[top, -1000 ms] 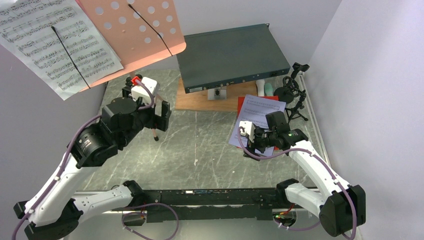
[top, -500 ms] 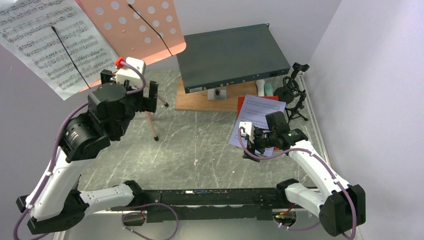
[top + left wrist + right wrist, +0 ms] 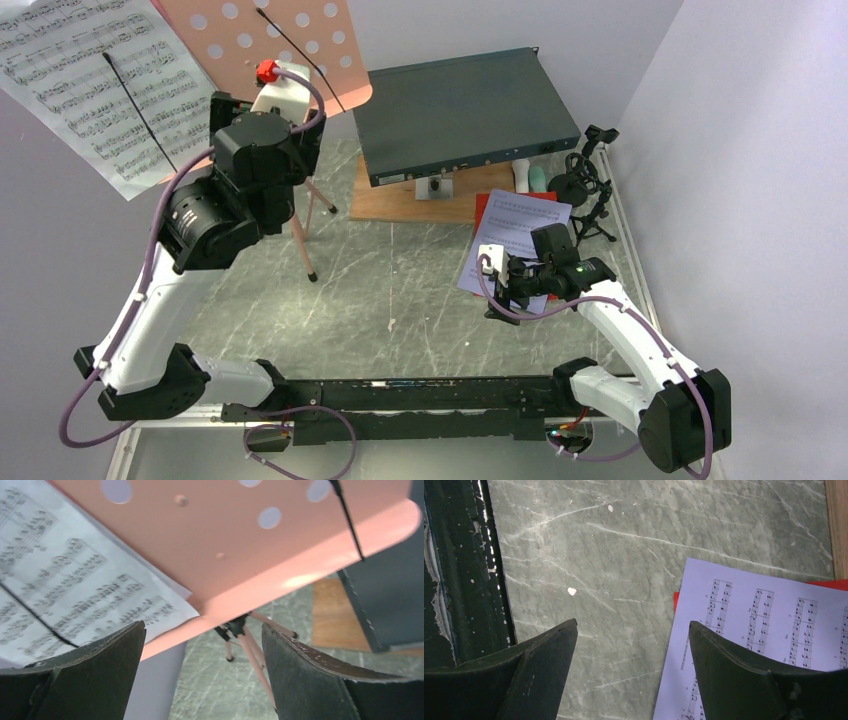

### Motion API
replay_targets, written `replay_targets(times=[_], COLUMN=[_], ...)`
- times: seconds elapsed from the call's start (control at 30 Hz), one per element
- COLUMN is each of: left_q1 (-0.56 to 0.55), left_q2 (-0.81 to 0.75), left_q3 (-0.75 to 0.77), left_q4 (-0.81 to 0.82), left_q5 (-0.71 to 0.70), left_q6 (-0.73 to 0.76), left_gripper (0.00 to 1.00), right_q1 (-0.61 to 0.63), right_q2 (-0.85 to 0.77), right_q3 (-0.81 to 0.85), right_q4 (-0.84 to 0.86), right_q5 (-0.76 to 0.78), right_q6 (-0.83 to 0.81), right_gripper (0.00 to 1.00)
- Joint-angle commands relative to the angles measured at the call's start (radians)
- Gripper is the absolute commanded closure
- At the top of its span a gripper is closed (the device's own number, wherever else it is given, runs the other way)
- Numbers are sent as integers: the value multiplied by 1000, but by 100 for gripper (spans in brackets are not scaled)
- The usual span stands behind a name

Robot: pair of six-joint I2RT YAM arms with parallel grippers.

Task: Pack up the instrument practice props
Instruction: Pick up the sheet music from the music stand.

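At the upper left of the frame the salmon-pink music stand (image 3: 352,92) stood on its tripod, and the left gripper (image 3: 202,630) faced its tray lip with jaws spread and empty. At the right, the right gripper (image 3: 633,625) hovered, jaws spread wide, over the edge of the lavender page (image 3: 769,630).

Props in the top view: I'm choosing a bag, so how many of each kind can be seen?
Music stand: 1
Sheet-music pages: 3 (white page, lavender page, red page)
Mic stand: 1
Tubes: 2 (white tube, mint tube)
Total: 7
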Motion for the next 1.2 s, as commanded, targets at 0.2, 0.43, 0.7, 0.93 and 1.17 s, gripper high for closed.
replay_targets(times=[0.2,0.43,0.7,0.93,1.17], left_q1=[7,64,116,122,157], left_q2=[-13,89,-4,-12,4], left_q3=[-138,6,-400,-411,-496], left_q4=[655,381,1248,1220,1601], left_q5=[-297,-310,-394,-366,-302], left_q6=[516,302,885,806,1064], left_gripper=[17,16,25,28,28], right_q1=[-3,-3,-3,-3,-16], right_q2=[-11,-21,-10,12,48], right_q3=[43,40,40,38,40], right_q4=[-7,-8,-10,-4,-3], right_q5=[-44,-45,-52,-42,-33], right_q6=[-28,-31,-35,-23,-16], right_gripper=[15,15,15,15,15])
